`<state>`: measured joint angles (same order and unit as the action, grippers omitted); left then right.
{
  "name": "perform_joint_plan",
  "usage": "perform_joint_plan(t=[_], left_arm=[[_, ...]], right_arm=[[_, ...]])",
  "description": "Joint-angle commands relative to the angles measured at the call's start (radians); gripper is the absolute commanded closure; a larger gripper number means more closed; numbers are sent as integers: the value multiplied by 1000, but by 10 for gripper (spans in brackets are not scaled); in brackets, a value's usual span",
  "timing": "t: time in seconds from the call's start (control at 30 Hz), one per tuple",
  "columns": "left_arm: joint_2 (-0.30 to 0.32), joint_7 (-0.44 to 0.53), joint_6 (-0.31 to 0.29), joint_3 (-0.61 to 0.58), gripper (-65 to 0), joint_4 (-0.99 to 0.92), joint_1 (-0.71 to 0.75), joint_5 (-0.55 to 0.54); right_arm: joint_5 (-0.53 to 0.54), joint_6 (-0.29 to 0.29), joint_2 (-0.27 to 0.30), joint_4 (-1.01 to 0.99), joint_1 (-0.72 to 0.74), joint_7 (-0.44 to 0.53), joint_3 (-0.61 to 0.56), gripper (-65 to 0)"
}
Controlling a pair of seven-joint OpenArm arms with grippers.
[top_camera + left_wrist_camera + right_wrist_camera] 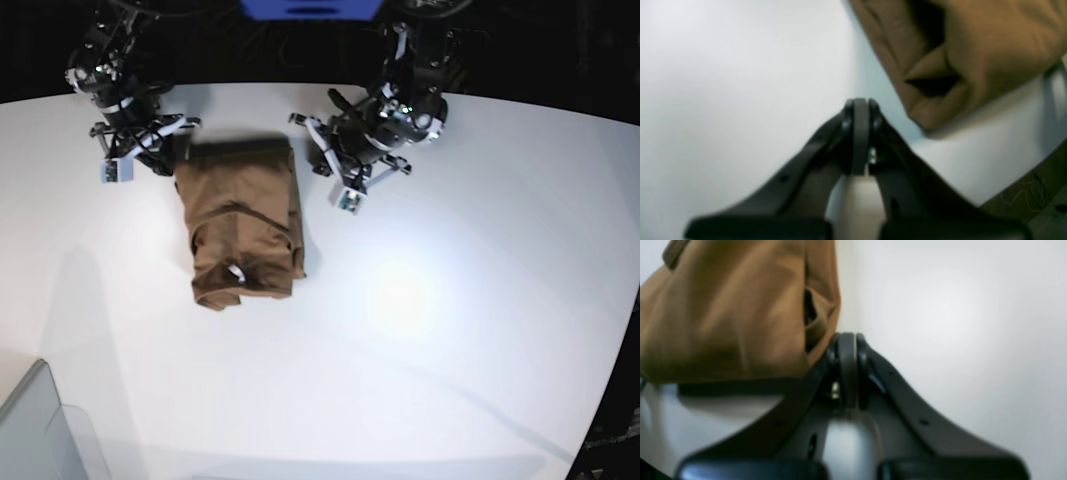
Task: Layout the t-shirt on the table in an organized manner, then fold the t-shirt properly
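Observation:
The tan-brown t-shirt (pixel 243 225) lies folded into a narrow rectangle on the white table (pixel 450 330), toward the back left. My left gripper (pixel 345 200) hangs just right of the shirt's upper edge. In the left wrist view the left gripper (pixel 860 103) is shut with nothing between its fingers, and a folded corner of the t-shirt (pixel 973 50) lies up and to the right. My right gripper (pixel 113 172) is left of the shirt's top corner. In the right wrist view the right gripper (pixel 846 338) is shut and empty, close beside the t-shirt (pixel 723 313).
A grey translucent bin corner (pixel 40 430) juts in at the front left. The table's curved edge (pixel 600 110) runs along the back and right, with dark floor beyond. Both arms reach in over the back edge.

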<state>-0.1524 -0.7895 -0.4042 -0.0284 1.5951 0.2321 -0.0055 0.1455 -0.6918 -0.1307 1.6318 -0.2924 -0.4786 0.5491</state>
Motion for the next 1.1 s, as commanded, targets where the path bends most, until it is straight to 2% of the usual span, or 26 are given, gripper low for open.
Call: perform_joint_plan(t=[0.0,0.17,0.37,0.43,0.5,0.6,0.7,0.83,1.0,1.07], left_arm=[[-5,-1,1,-2,0,29,2,-3],[-5,-1,-3,9,0,152,56,-61],[75,-12,1,58,0,362,158,-210],[83,-14,1,92,0,408,200,-262],[83,-14,1,129,0,420,257,-311],[84,-14,1,150,0,414,332,-325],[87,-11,1,155,0,408,413,-325],[149,-3,1,146,0,396,494,-325],[201,-1,1,152,0,297,548,-325],[227,11,1,153,0,238,548,-325]], right_arm=[[19,-6,4,29,-4,24,2,0],[21,-6,4,38,-40,24,7,0],[21,-6,-4,140,-118,24,35,0],[21,-6,-26,184,-143,24,68,0],[21,-6,-26,224,-159,24,137,0],[21,-6,-26,229,-163,16,263,0],[21,-6,-26,170,-167,14,369,0],[18,-6,-26,49,-166,19,503,0],[10,-6,-26,-126,-176,24,524,0],[-27,-6,-26,-184,-170,24,523,0]])
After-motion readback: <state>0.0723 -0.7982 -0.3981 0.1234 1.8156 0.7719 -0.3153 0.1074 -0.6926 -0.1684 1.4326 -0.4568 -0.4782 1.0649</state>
